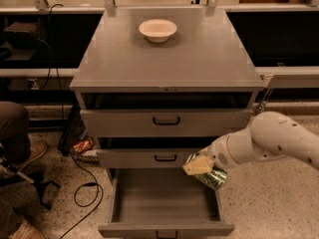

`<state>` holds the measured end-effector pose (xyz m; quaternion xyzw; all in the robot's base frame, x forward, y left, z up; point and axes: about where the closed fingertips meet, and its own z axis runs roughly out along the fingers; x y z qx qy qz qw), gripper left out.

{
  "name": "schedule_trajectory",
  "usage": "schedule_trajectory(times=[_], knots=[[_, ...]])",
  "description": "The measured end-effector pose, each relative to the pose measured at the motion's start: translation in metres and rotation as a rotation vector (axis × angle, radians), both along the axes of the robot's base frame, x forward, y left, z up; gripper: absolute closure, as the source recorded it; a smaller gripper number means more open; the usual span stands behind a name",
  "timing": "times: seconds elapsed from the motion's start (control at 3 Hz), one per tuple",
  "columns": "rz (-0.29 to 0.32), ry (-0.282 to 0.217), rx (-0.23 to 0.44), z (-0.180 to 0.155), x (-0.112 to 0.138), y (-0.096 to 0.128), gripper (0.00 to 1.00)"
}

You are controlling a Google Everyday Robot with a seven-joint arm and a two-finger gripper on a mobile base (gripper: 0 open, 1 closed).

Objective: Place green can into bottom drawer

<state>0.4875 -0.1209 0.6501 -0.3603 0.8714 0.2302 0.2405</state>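
item: green can [214, 178]. held in the air at the right rear corner of the bottom drawer [159, 195], over the drawer's right wall and just below the right end of the middle drawer [144, 159]. attitude: tilted, neither upright nor flat; the long axis slants from upper left down to lower right (which end leads, i cannot tell). not resting on anything.

item: gripper [202, 167]. at the can's upper left side, pale yellow fingers [197, 165] clamped on the can. the white arm [271, 142] comes in from the right edge, low, in front of the cabinet's right side.

item: bottom drawer. pulled fully out toward the camera, grey floor bare, front panel at the lower edge of view. open room: the whole inside lies free to the left of the can and toward the camera; the nearest edges are the right wall under the can and the middle drawer front just behind it.

item: middle drawer and top drawer [167, 122]. both a little way out, dark gaps above their fronts.

item: white bowl [157, 30]. on the cabinet top [164, 63], toward the back, well apart from the can.

item: floor [269, 213]. speckled, with a black cable [84, 195] looping left of the cabinet; a person's leg [14, 128] at the left edge.
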Motion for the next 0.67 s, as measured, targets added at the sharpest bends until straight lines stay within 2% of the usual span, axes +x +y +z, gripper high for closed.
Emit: schedule_trajectory(times=[0.33, 0.67], knots=[[-0.042, 0.057, 0.09, -0.036, -0.005, 0.006, 1.0], [-0.078, 0.121, 0.195, -0.096, -0.013, 0.029, 1.0]])
